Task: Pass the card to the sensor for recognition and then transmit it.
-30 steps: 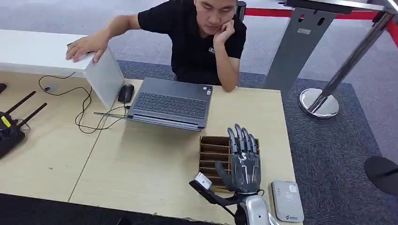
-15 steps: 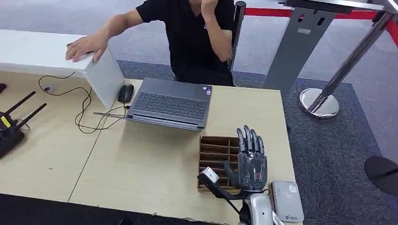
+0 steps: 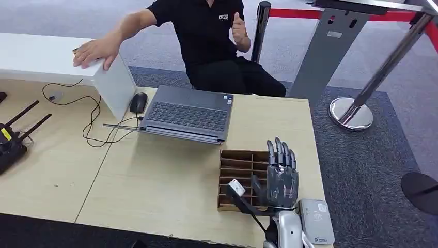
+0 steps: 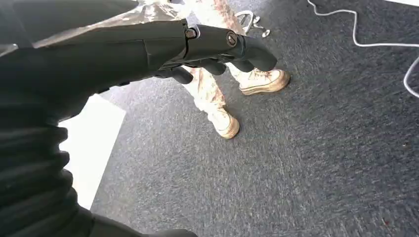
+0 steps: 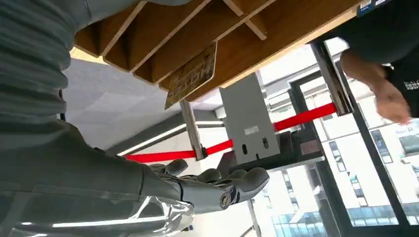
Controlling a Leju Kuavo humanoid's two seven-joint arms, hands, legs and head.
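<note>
Right robot hand [image 3: 281, 178] flat, fingers spread, holding nothing, above brown slotted rack [image 3: 238, 178] on tabletop [image 3: 155, 181]. Grey sensor [image 3: 316, 221] just beside rack. Left robot hand [image 4: 207, 44] open, empty. Card not discernible.

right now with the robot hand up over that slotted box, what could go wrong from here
The right robot hand hovers open above the brown slotted box; its spread fingers may catch a divider or drag the box on the way in. The card stands in a narrow slot, so a pinch could slip or miss it. The grey sensor sits beside the wrist at the table's edge, where a sweeping arm could knock it off.
</note>
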